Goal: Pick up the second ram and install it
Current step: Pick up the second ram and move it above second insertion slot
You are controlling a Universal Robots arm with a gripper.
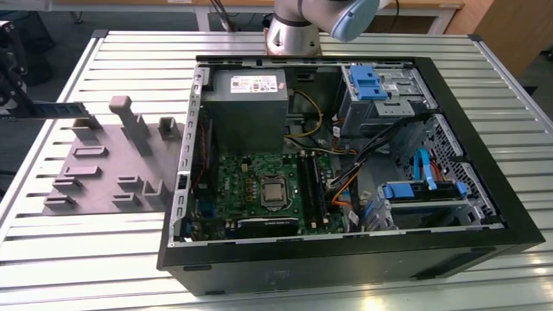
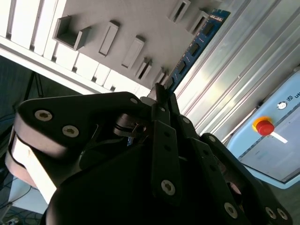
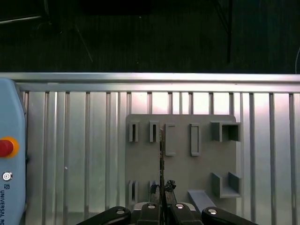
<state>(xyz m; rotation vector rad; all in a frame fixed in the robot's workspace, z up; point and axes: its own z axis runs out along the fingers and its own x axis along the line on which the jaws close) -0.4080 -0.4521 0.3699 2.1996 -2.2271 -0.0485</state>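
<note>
The second ram [image 1: 61, 109] is a narrow blue stick held level above the far end of the grey fixture [image 1: 108, 162], at the exterior view's left. My gripper [image 1: 22, 107] is shut on one end of it, at the edge of the slatted table. In the second wrist view the ram [image 2: 197, 42] runs out from between the dark fingertips [image 2: 161, 93] over the fixture [image 2: 140, 23]. In the first wrist view the ram [image 3: 161, 154] stands edge-on above the fixture [image 3: 180, 168], with the gripper [image 3: 162, 190] closed on it. The green motherboard [image 1: 259, 191] lies inside the open case.
The open black computer case [image 1: 346, 259] fills the middle of the slatted metal table [image 1: 87, 259], with a grey power supply [image 1: 246, 97], cables and blue drive bays [image 1: 376, 81] inside. The arm's base [image 1: 292, 32] stands behind it. A pale pendant with a red button [image 3: 5, 147] lies beside the fixture.
</note>
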